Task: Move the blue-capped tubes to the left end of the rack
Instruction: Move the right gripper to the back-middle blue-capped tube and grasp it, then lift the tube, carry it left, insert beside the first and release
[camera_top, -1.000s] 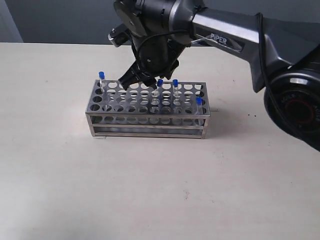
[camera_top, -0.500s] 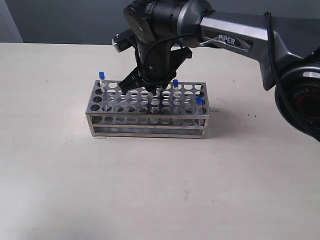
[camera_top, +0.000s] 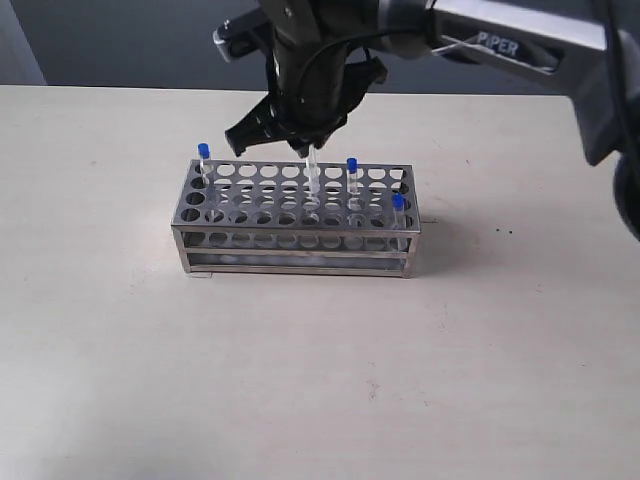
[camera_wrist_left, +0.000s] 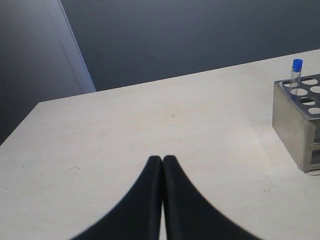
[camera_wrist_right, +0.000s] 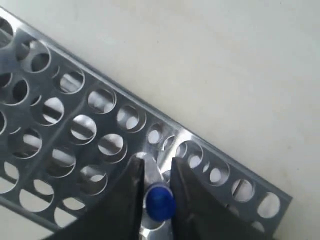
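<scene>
The steel rack (camera_top: 297, 240) stands mid-table. My right gripper (camera_top: 300, 143) hangs over its back rows, shut on a blue-capped tube (camera_top: 313, 172) whose clear body hangs down to the top plate. In the right wrist view the blue cap (camera_wrist_right: 160, 202) sits between the fingers of the right gripper (camera_wrist_right: 157, 162), above the rack's holes (camera_wrist_right: 75, 130). Three other blue-capped tubes stand in the rack: at the far left corner (camera_top: 203, 152), back right (camera_top: 352, 165) and right end (camera_top: 398, 203). My left gripper (camera_wrist_left: 162, 158) is shut and empty over bare table, left of the rack's end (camera_wrist_left: 295, 125), where the corner tube (camera_wrist_left: 296, 70) stands.
The pale table (camera_top: 300, 380) runs around the rack on all sides. The right arm (camera_top: 520, 45) reaches in from the upper right. A dark wall (camera_wrist_left: 200, 35) lies beyond the table's far edge.
My right gripper came down over the middle tube, closed on its cap and rose, drawing the tube up out of its hole.
</scene>
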